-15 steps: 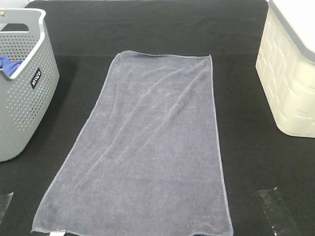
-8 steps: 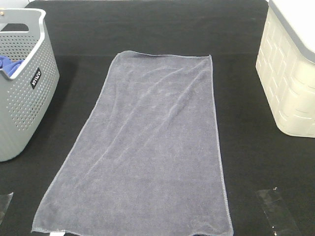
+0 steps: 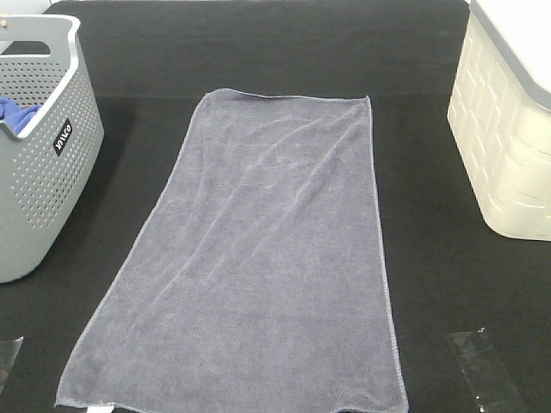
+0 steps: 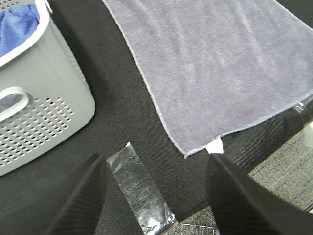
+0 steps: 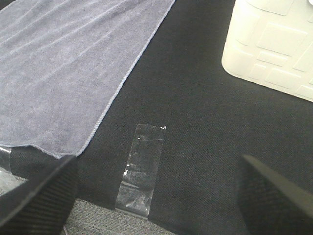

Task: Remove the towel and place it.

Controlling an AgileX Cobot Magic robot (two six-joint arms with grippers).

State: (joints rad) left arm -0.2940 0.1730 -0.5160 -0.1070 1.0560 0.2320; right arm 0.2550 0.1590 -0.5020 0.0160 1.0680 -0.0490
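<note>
The towel (image 3: 258, 258) lies spread flat between basket (image 3: 43, 172) and bin (image 3: 508, 146)

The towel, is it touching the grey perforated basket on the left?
Apart. The exterior high view shows a strip of bare black table between the towel and the basket; the left wrist view shows the same gap.

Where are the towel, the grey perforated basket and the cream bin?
towel (image 3: 258, 258), exterior high view, middle of the spread cloth
grey perforated basket (image 3: 47, 185), exterior high view, perforated side wall
cream bin (image 3: 508, 146), exterior high view, panelled side wall
</note>
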